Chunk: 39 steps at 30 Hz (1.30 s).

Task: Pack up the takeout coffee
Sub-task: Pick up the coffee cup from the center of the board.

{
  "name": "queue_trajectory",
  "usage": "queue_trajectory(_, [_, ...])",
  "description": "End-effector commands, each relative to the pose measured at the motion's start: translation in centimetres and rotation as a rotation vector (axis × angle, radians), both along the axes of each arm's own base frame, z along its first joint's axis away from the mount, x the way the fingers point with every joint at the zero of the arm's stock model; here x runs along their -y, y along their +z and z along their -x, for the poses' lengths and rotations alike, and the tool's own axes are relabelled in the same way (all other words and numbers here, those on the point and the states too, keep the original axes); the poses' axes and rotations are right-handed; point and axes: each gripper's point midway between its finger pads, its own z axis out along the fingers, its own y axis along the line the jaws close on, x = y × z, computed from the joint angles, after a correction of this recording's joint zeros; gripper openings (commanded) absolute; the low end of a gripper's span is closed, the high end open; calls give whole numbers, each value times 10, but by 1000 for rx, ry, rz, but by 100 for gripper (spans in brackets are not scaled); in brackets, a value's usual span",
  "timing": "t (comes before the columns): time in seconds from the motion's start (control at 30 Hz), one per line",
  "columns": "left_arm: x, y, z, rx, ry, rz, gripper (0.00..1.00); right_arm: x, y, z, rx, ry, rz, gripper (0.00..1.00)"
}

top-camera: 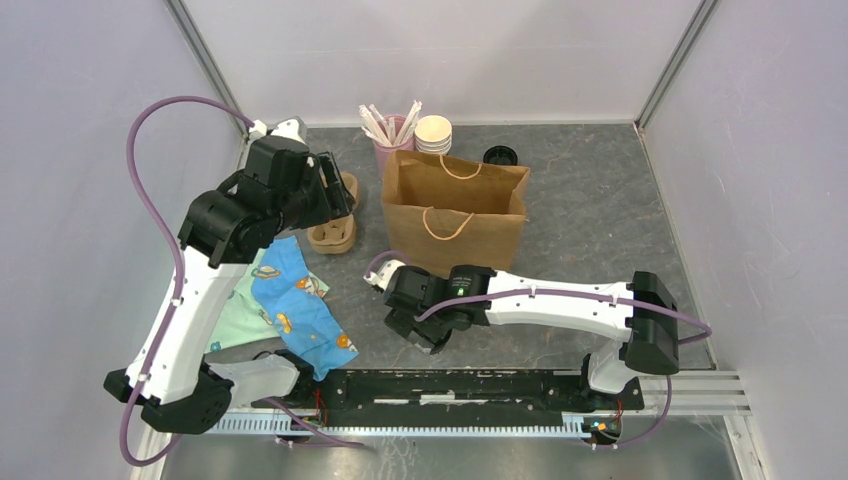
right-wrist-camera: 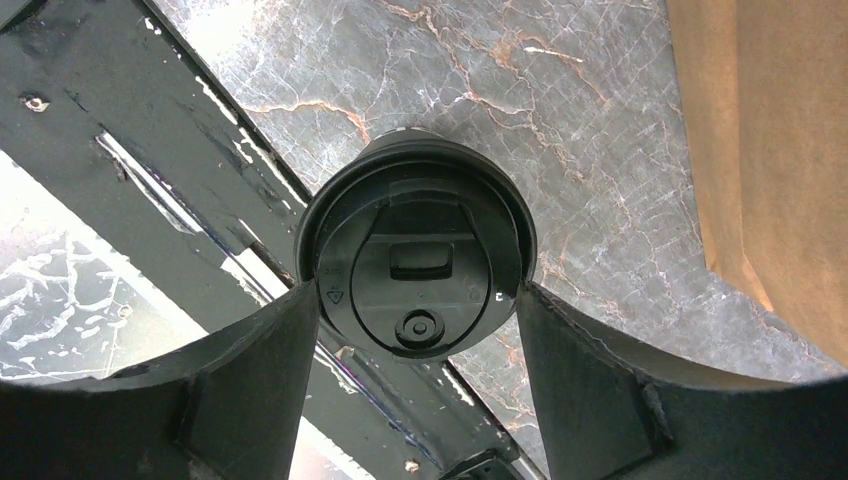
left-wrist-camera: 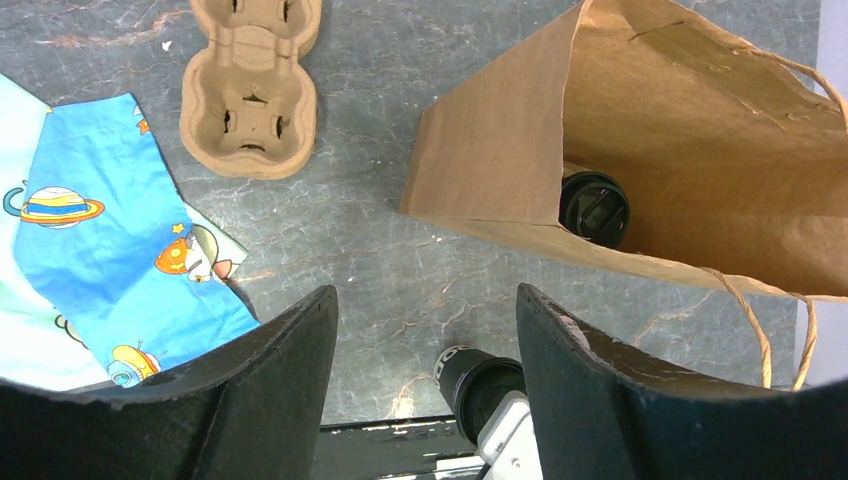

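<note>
Takeout coffee (right-wrist-camera: 417, 262) clamped in right fingers (right-wrist-camera: 250, 390), right arm (top-camera: 560, 300) outstretched leftward; left fingers (left-wrist-camera: 270, 390) apart.

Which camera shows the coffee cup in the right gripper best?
Right wrist view: the coffee cup fills the centre, seen from above, with the right gripper shut on both its sides. From the top camera the gripper hides it. The left wrist view shows only a dark round shape low down that may be it.
</note>
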Motion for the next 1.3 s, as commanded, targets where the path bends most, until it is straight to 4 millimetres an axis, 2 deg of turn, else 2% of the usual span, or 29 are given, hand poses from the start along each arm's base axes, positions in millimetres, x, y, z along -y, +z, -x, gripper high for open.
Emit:
queue_trajectory(0.0, [3, 4, -6, 24, -23, -10, 72, -3, 18, -5, 28, -9, -20, 79])
queue_trajectory(0.2, [6, 6, -10, 28, -33, -11, 72, 2, 3, -2, 15, 12, 12, 82])
queue_trajectory(0.43, [8, 5, -12, 23, -33, -8, 72, 4, -5, -4, 19, 22, 26, 83])
queue_trajectory(0.8, [9, 0, -11, 12, -29, -6, 72, 5, -11, -7, 20, 30, 40, 78])
queue_trajectory(1.27, [17, -3, -17, 12, -39, 18, 73, 20, -15, -7, 21, 25, 62, 73])
